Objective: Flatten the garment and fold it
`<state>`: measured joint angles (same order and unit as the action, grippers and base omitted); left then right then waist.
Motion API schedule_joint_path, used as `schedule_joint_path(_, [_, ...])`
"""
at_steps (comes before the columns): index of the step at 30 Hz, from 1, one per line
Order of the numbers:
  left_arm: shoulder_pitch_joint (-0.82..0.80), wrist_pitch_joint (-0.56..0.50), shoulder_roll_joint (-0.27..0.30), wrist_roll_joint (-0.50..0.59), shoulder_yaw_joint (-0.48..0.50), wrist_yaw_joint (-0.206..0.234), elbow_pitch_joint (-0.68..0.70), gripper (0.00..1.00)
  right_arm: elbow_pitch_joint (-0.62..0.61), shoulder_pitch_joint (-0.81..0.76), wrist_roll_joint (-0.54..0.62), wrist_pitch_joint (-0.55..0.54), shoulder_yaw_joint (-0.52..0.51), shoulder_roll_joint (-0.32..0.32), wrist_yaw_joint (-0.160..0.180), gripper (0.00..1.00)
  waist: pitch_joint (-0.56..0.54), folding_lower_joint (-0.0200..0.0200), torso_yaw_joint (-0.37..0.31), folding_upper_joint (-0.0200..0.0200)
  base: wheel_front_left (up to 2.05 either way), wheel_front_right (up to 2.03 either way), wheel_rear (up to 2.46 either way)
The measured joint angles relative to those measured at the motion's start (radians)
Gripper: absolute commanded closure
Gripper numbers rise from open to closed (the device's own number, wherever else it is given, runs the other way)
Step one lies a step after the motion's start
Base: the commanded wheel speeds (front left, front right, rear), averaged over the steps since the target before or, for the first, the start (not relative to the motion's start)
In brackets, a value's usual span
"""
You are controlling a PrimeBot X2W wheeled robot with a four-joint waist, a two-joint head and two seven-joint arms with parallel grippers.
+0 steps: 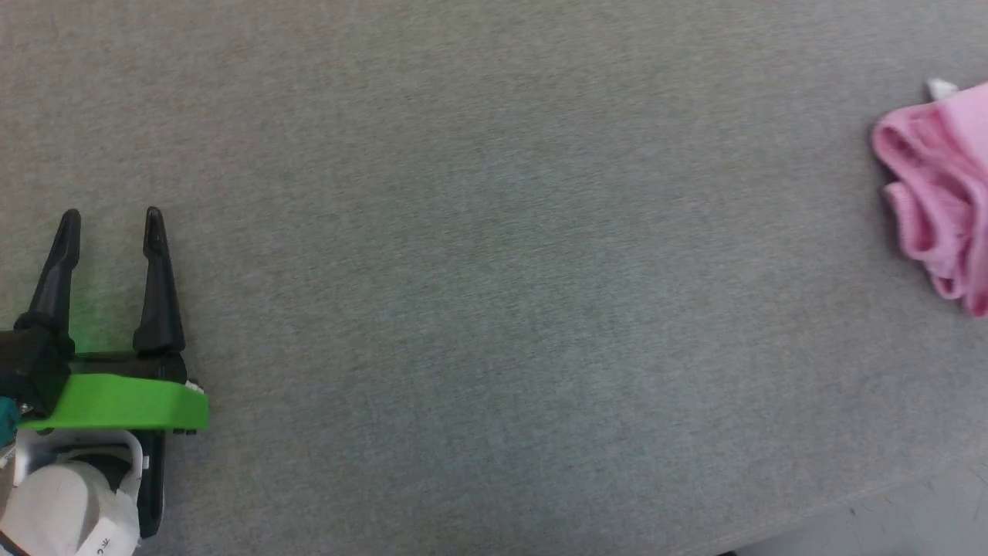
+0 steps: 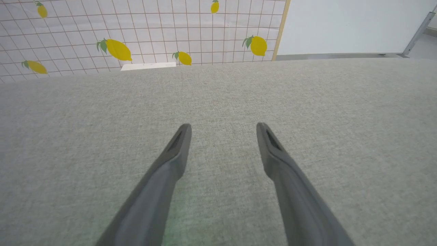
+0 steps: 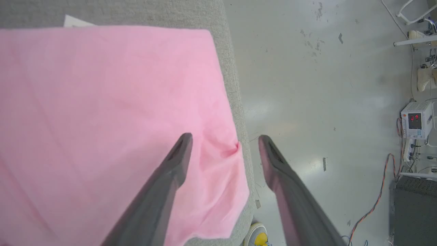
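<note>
Right gripper (image 3: 225,136) spread wide, empty, above garment (image 3: 102,119) corner at table (image 3: 153,12) edge. Left gripper (image 1: 112,214) likewise parted, over bare table. We judge folding done or nearly so: garment lying in a layered bundle at that edge.

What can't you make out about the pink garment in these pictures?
Head view: most of the garment is cut off by the right edge.
Right wrist view: it runs past the left and bottom edges, and the fingers of the right end effector cover part.
White tag: too small to read.
</note>
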<state>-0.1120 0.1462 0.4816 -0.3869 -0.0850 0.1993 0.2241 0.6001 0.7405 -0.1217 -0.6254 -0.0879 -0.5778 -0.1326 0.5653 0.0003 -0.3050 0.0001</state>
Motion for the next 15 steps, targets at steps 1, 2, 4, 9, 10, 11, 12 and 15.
schedule_joint_path(1, [0.003, -0.001, 0.000, 0.000, 0.000, 0.000, 0.000, 0.00, 0.000, 0.000, 0.011, 0.000, -0.014, 0.003, 0.000, 0.00, 0.002, 0.0000, 0.006, 0.0000, 0.00, 0.00, 0.00])
schedule_joint_path(2, [0.005, -0.001, 0.000, 0.000, -0.002, 0.000, -0.001, 0.00, -0.002, 0.000, 0.021, 0.000, -0.032, 0.007, 0.000, 0.00, 0.002, 0.0000, 0.012, 0.0000, 0.00, 0.00, 0.00])
schedule_joint_path(4, [0.009, 0.003, -0.002, 0.000, -0.008, 0.000, -0.010, 0.00, -0.020, 0.000, 0.033, 0.016, -0.054, 0.020, 0.000, 0.00, -0.008, 0.0000, 0.020, 0.0000, 0.00, 0.00, 0.00])
schedule_joint_path(9, [0.011, 0.027, -0.029, -0.005, -0.032, 0.000, -0.057, 0.00, -0.139, 0.009, -0.001, 0.094, -0.071, 0.054, 0.000, 0.00, -0.062, -0.0001, 0.038, 0.0000, 0.00, 0.00, 0.00])
schedule_joint_path(10, [0.011, 0.034, -0.037, -0.009, -0.036, -0.001, -0.068, 0.00, -0.171, 0.014, -0.013, 0.112, -0.067, 0.065, 0.000, 0.00, -0.079, -0.0001, 0.041, 0.0000, 0.00, 0.00, 0.00])
schedule_joint_path(11, [0.010, 0.039, -0.044, -0.010, -0.040, -0.001, -0.078, 0.00, -0.197, 0.019, -0.033, 0.122, -0.068, 0.080, 0.000, 0.00, -0.093, 0.0000, 0.044, 0.0000, 0.00, 0.00, 0.00])
schedule_joint_path(12, [0.010, 0.044, -0.051, -0.011, -0.045, -0.001, -0.090, 0.00, -0.235, 0.019, -0.056, 0.142, -0.054, 0.094, 0.000, 0.00, -0.113, -0.0001, 0.047, 0.0000, 0.00, 0.00, 0.00])
schedule_joint_path(15, [0.009, 0.059, -0.070, -0.012, -0.051, 0.000, -0.118, 0.00, -0.333, 0.017, -0.104, 0.190, -0.024, 0.136, 0.000, 0.00, -0.168, -0.0002, 0.062, 0.0000, 0.00, 0.00, 0.00])
